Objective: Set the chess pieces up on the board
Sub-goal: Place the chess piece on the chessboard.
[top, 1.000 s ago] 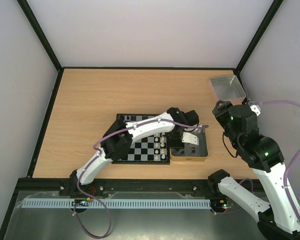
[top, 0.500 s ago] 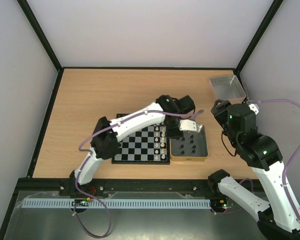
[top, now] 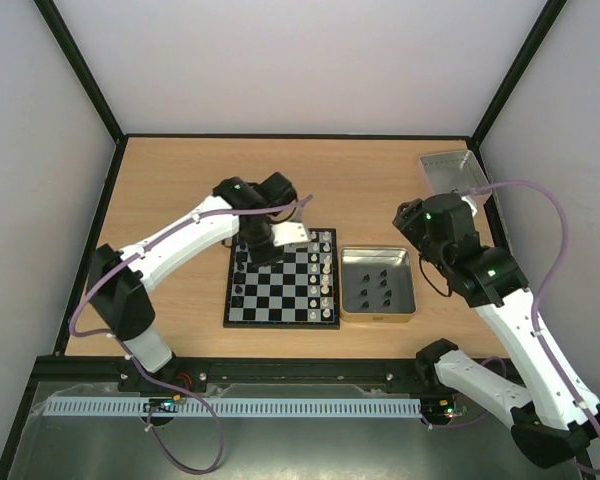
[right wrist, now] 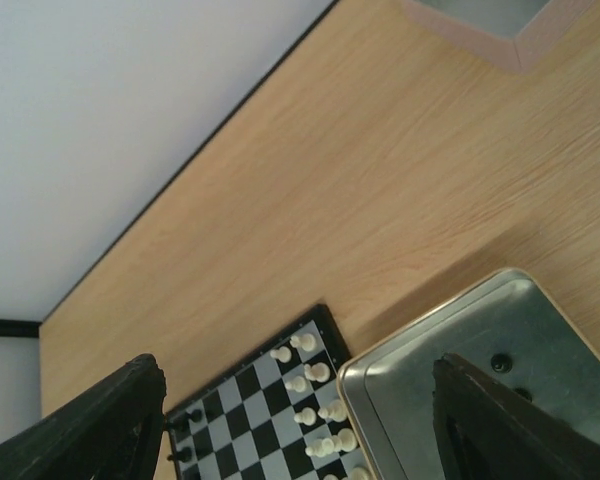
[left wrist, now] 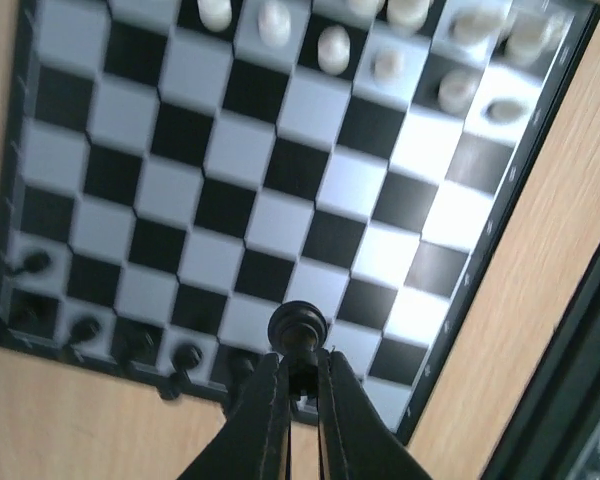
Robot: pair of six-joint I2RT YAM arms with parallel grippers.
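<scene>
Black piece (left wrist: 298, 325) is pinched in the left gripper (left wrist: 298, 375), jaws clamped tight on its stem, head sticking out. It sits over the board (top: 280, 322) near the 10 o'clock corner, top view; it doesn't touch a square yet.

Change: 1 s ago this arm was down at the tin (top: 378, 313). It has swung across the board to the black side, so a pick looks done and the placing step is next. The right gripper (right wrist: 295, 400), jaws wide and holding nothing, has shifted toward the tin's 12 o'clock side.

Board so far:
- black pieces (top: 240, 275) along the 9 o'clock edge
- white pieces (top: 325, 270) along the 3 o'clock edge, 2 columns
- middle squares bare

Tin at 3 o'clock of the board, just beside it, with several loose black pieces (top: 378, 285) left. Grey tray (top: 450, 170) at 1 o'clock, well apart.

In the way: neighbouring black pieces stand close to the target square and are easy to knock.
</scene>
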